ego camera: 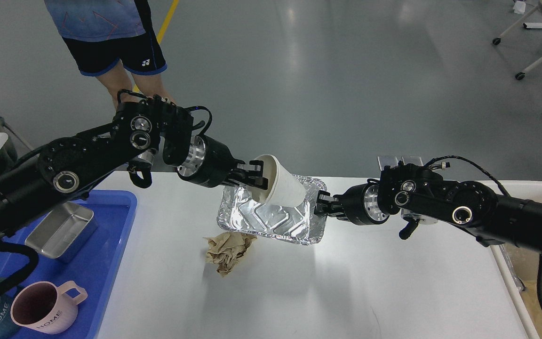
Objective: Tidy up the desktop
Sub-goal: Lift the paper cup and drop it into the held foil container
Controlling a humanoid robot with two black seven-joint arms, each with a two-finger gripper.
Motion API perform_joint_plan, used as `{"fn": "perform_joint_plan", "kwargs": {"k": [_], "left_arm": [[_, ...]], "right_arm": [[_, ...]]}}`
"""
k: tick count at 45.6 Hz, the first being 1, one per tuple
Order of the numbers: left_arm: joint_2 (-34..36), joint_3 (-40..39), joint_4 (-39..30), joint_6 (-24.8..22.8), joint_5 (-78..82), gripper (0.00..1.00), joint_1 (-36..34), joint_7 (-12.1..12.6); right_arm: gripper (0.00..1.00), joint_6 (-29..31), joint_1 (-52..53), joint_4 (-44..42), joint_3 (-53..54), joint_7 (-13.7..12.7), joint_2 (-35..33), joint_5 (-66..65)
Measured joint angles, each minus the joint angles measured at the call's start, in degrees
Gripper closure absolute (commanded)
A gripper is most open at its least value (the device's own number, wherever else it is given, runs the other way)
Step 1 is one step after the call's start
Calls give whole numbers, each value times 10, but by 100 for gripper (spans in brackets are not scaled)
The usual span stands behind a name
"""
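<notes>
The white desktop (pixel 346 282) fills the lower middle of the head view. My left gripper (pixel 258 176) is shut on the rim of a white paper cup (pixel 282 186), held tilted above a foil tray (pixel 271 217). My right gripper (pixel 319 203) is shut on the right rim of the foil tray, which is tilted, its right side lifted off the desktop. A crumpled brown paper napkin (pixel 228 248) lies on the desktop just in front of the tray.
A blue plastic tray (pixel 111 245) at the left holds a metal box (pixel 61 230) and a pink mug (pixel 45 308). A beige bin (pixel 525 263) stands at the right table edge. A person (pixel 111 42) stands behind the table.
</notes>
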Motion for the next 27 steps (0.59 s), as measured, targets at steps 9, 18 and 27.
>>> {"fn": "perform_joint_plan", "kwargs": {"k": [9, 18, 27], "left_arm": [[-21, 0, 30, 10, 27, 97, 31, 2], [-40, 0, 48, 13, 31, 93, 49, 2], [-53, 0, 58, 14, 37, 70, 53, 2]], "right_arm": [[100, 0, -2, 0, 6, 0, -1, 0], [100, 0, -3, 0, 7, 0, -1, 0], [100, 0, -3, 0, 7, 0, -1, 0]]}}
